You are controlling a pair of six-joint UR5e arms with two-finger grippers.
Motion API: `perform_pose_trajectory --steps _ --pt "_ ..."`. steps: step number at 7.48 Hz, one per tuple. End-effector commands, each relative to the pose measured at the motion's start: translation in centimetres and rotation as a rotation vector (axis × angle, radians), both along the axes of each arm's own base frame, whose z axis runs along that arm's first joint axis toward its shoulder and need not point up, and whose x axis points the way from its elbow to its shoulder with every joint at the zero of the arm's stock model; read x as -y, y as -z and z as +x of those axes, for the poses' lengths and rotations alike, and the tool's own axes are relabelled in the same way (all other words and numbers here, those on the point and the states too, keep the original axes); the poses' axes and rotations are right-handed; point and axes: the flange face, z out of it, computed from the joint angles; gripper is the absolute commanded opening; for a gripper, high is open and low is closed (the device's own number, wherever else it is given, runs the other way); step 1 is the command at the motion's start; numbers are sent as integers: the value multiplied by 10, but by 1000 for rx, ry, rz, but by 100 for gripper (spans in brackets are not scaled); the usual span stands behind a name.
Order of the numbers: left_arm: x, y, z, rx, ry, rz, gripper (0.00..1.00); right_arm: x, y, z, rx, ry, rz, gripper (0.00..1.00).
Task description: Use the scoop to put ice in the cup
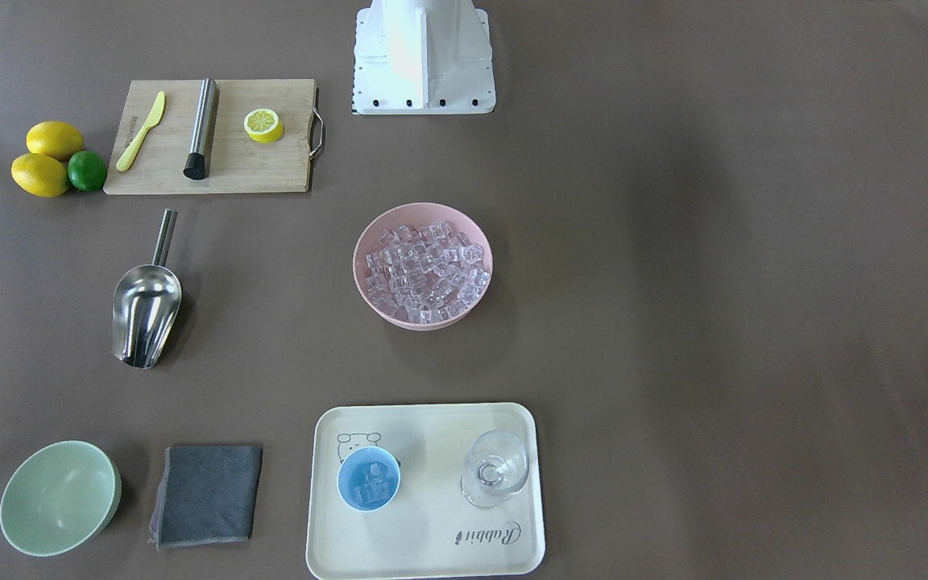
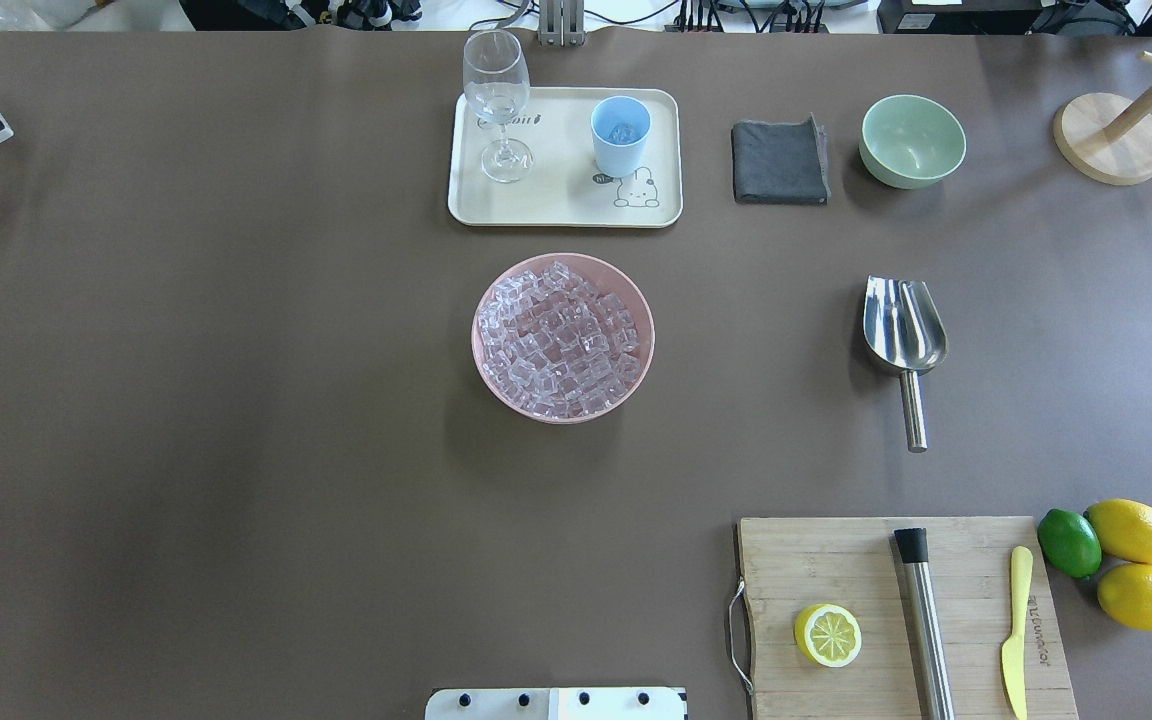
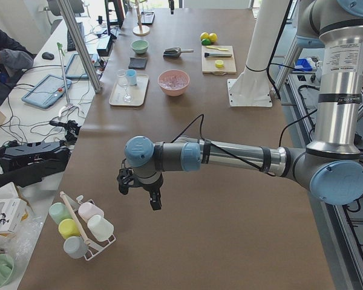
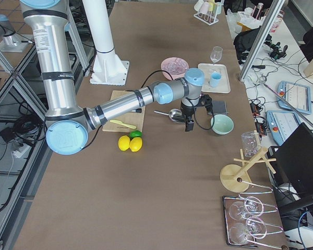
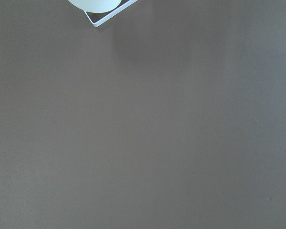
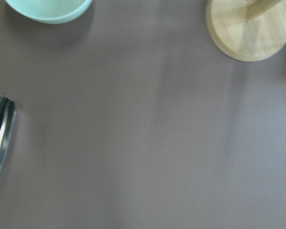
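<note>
The steel scoop [image 1: 146, 310] lies on the table with its rod handle toward the robot, empty; it also shows in the overhead view [image 2: 904, 325]. The ice [image 1: 424, 270] fills a pink bowl [image 1: 354, 266] at the table's middle. The light-blue cup [image 1: 369, 478] stands on a cream tray [image 1: 432, 548] and holds a few cubes. My right gripper [image 4: 189, 122] hangs above the table just past the scoop, near the green bowl. My left gripper [image 3: 139, 190] hangs far off near the table's left end. Both are open.
A clear stemmed glass [image 1: 496, 471] stands on the tray beside the cup. A pale green bowl [image 1: 57, 498] and a grey cloth [image 1: 206, 493] sit beside the tray. A cutting board [image 1: 214, 173] holds a steel cylinder, knife and lemon half. A wooden stand [image 2: 1108, 138] is at the far right.
</note>
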Motion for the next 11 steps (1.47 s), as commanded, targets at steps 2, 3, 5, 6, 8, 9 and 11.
perform_pose_trajectory --steps 2,3,5,6,8,9,11 --pt "0 0 -1 0 1 2 97 -50 -125 111 7 -82 -233 100" --pt "1 1 1 -2 -3 5 97 -60 -157 110 69 -56 -232 100" --pt "3 -9 6 -3 -13 -8 97 -63 -165 110 70 -21 -182 100" --pt "1 -8 5 -3 -15 -2 97 -64 -167 110 73 -20 -184 100" --pt "1 -11 6 -3 -18 -8 97 -63 -166 110 75 -20 -182 100" --pt "1 -7 6 -3 -17 0 97 -63 -166 110 74 -20 -182 100" --pt "6 5 7 -4 -19 27 97 -64 -167 110 73 -22 -184 100"
